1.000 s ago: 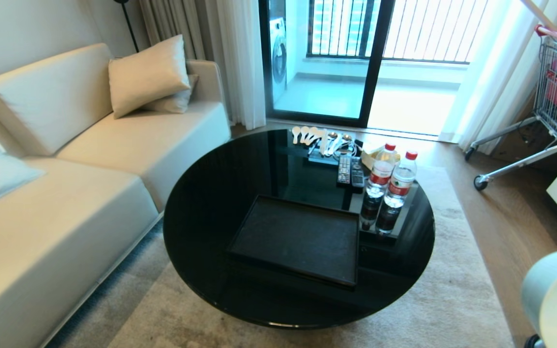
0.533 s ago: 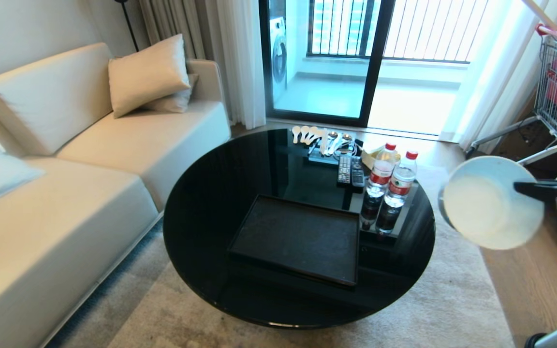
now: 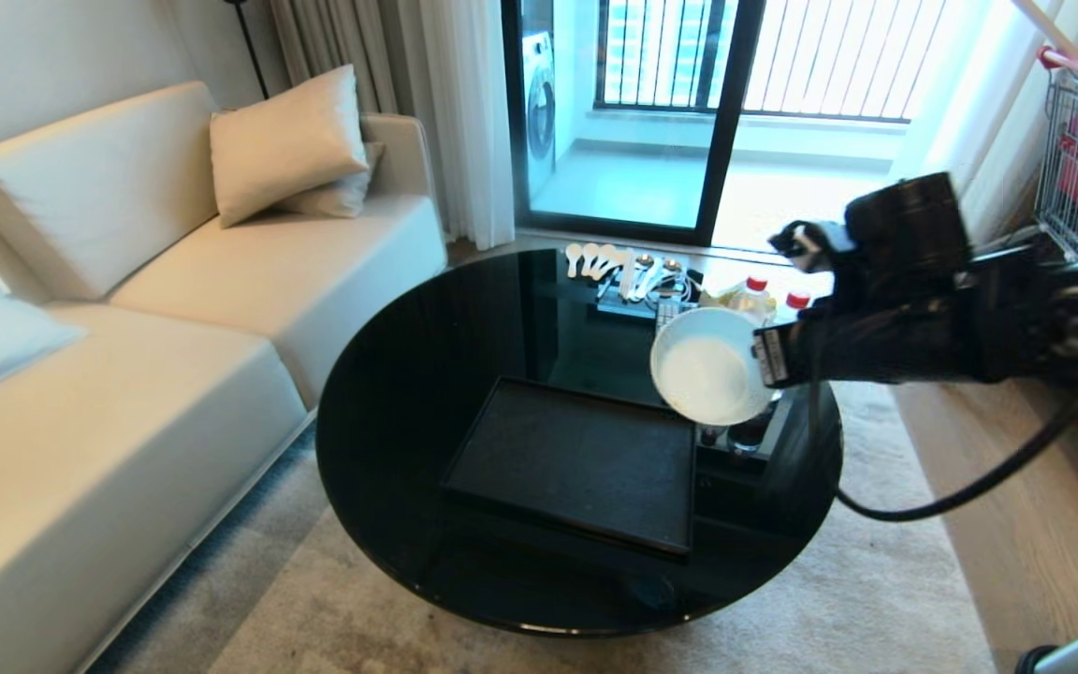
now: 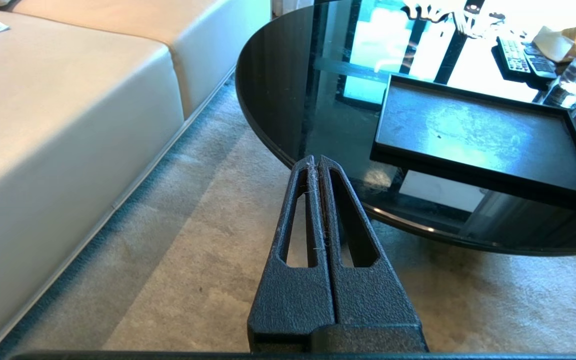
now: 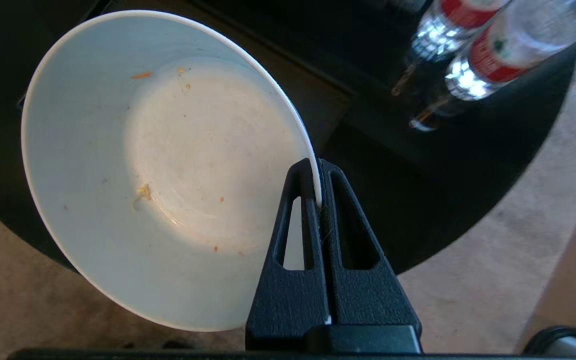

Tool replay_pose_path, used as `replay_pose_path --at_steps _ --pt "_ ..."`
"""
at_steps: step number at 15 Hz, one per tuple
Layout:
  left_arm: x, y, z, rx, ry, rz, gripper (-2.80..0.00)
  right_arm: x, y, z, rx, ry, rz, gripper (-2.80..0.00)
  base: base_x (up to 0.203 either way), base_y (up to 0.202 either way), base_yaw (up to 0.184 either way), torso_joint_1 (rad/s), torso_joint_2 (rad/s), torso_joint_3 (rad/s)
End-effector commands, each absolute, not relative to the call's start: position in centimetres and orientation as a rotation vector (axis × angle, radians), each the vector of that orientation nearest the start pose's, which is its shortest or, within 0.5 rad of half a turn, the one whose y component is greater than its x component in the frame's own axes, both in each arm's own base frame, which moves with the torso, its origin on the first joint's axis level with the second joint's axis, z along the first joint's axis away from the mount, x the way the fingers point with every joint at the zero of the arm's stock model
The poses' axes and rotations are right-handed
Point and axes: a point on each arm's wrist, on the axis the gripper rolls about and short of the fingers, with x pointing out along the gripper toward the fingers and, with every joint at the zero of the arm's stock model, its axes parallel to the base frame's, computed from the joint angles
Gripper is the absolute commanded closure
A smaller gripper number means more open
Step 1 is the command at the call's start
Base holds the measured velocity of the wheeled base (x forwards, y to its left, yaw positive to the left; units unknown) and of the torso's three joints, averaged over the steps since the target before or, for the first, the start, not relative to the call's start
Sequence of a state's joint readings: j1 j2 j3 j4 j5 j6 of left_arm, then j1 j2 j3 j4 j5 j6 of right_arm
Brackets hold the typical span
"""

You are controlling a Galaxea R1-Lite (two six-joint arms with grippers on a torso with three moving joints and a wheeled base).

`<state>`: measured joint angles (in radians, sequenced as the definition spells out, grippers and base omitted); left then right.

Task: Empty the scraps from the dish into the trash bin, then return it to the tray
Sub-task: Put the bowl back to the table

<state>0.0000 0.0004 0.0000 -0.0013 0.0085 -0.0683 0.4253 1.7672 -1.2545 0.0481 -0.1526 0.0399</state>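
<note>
Head view: one round glossy black surface (image 3: 427, 393) carries one flat matte tray (image 3: 576, 463) at centre; right hand (image 3: 768, 360) pinches one white bowl (image 3: 707, 374) right of centre, before two bottles (image 3: 787, 301).
Left wrist: left hand (image 4: 318, 165) closed, empty, lower centre.
Right wrist: bowl's smooth inside holds orange specks (image 5: 141, 75), left.

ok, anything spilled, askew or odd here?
No spill visible. The dish, pinched at its rim by the right end effector, hangs steeply tilted over the table, only crumbs inside. The tray is bare.
</note>
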Motion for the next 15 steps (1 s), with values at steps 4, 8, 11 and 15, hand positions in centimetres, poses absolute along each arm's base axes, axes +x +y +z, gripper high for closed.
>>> replay_pose_path --at_steps 4,8,11,15 --pt "-2.3 0.0 7.6 -0.069 -0.002 0.009 0.0 35.5 18.3 11.5 0.027 0.813 0.167 0.0 0.0 0.0 0.0 0.0 0.0 0.0" --pt "-2.3 0.0 7.6 -0.07 -0.002 0.009 0.0 36.9 19.7 7.7 0.122 0.849 0.123 0.0 0.0 0.0 0.0 0.0 0.0 0.0" --pt "-2.3 0.0 7.6 -0.069 -0.002 0.009 0.0 37.5 20.4 5.3 0.133 0.859 0.119 0.0 0.0 0.0 0.0 0.0 0.0 0.0" --pt "-2.3 0.0 7.6 -0.069 -0.002 0.009 0.0 38.9 20.4 3.8 0.157 0.845 0.102 0.0 0.0 0.0 0.0 0.0 0.0 0.0"
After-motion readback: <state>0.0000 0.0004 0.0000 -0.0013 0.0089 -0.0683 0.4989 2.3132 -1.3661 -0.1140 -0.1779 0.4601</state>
